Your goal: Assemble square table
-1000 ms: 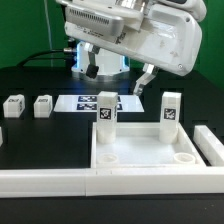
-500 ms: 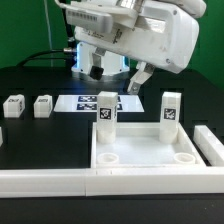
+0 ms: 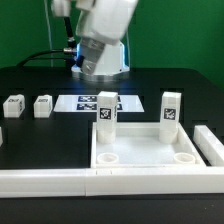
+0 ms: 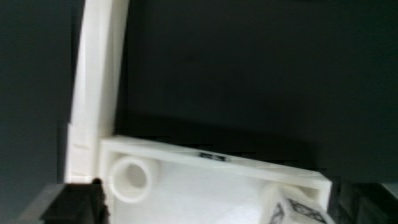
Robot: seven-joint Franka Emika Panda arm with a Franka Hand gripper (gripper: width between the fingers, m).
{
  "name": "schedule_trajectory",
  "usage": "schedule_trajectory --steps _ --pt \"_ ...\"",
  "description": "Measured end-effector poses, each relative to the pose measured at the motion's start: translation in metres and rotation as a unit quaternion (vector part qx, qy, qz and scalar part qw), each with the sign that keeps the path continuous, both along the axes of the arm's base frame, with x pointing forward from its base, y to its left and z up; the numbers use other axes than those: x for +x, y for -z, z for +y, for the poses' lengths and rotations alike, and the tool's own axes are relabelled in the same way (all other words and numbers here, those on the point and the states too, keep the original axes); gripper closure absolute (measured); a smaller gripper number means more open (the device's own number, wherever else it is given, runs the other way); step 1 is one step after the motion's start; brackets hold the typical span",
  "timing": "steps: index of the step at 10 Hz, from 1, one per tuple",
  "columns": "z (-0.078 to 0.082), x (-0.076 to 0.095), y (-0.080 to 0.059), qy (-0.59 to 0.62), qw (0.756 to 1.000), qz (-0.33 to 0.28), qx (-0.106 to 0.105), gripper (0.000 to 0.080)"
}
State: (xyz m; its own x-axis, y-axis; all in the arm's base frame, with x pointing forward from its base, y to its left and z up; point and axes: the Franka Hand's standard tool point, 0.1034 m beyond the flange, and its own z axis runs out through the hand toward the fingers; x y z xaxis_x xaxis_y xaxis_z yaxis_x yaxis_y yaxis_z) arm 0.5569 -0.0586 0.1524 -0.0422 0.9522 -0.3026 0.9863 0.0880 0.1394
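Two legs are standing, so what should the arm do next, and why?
Probably move the arm toward the loose legs on the table at the exterior view's left and fetch one. On the slab, two standing legs fill the far corners, but the near sockets are empty.

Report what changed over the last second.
The arm swung toward the exterior view's left, and the gripper still shows there; nothing was gripped or released. Unmoved: the slab, two upright legs at its far corners, two loose legs, the marker board.
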Motion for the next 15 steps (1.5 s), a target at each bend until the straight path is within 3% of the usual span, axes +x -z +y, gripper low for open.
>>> schedule_trajectory --steps 7,10,12,15 --pt "0.005 -0.004 0.007 0.181 0.982 -0.045 0.038 0.0150" --pt "-0.034 -0.040 0.028 0.329 0.941 -0.034 0.077 0.0150" --pt "-0.054 -0.053 0.034 0.438 0.893 -0.023 0.105 0.0150" --pt "-0.053 -0.051 0.036 0.491 0.863 -0.041 0.114 0.0150"
